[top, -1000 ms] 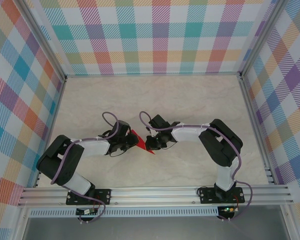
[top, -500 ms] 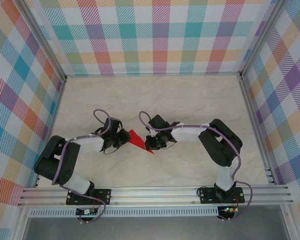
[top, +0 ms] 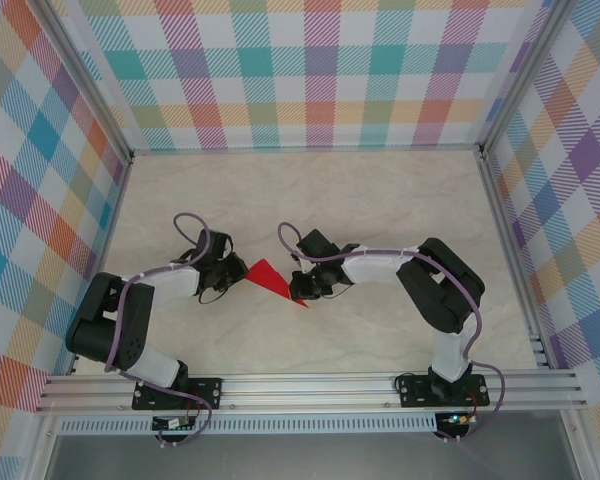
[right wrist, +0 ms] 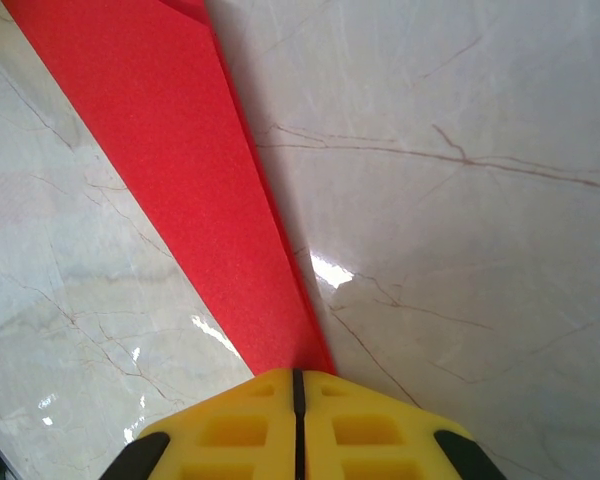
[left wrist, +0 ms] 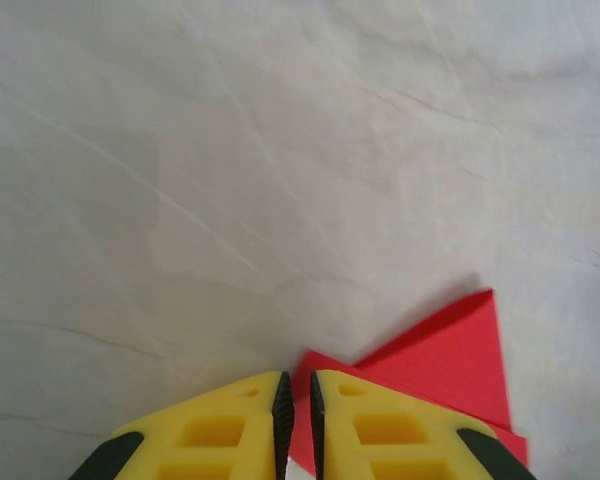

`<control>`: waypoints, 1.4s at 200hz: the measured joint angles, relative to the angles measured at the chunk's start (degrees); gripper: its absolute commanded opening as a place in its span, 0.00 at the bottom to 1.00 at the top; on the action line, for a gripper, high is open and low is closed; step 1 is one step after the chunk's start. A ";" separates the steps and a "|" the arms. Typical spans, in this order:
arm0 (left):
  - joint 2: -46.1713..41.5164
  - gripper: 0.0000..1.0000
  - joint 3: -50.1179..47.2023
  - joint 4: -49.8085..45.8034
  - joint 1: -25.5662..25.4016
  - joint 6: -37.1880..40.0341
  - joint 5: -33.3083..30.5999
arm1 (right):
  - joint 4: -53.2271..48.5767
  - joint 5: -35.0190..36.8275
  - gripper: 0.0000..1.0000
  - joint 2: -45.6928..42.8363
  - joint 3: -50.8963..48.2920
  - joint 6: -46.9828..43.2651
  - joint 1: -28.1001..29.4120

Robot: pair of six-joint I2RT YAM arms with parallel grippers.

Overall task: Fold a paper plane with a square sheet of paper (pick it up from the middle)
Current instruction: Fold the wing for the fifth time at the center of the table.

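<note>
The square sheet of paper now lies folded on the table as a narrow, pointed red paper plane point(top: 270, 278), its point toward the near right. My left gripper point(top: 240, 270) is at the plane's wide left end. In the left wrist view point(left wrist: 297, 385) the jaws stand nearly together, shut with only a thin slit. The red paper point(left wrist: 450, 350) lies flat beneath and beyond them, not held. My right gripper point(top: 300, 290) sits on the pointed end. Its pads point(right wrist: 298, 372) are pressed together, and the red strip point(right wrist: 180, 150) narrows and runs under the tips.
The pale marble tabletop point(top: 380, 200) stretches behind and to both sides of the arms. Checked walls point(top: 310, 70) close off the back and sides. An aluminium rail point(top: 310, 390) runs along the near edge by the arm bases.
My left gripper has slid left and slightly away across the paper, uncovering more of its wide end. The right gripper has stayed on the pointed end.
</note>
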 measured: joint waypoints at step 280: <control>14.36 0.81 33.62 -39.93 -28.09 -7.41 -24.63 | -7.30 22.05 1.00 -24.87 -14.25 -0.68 -15.30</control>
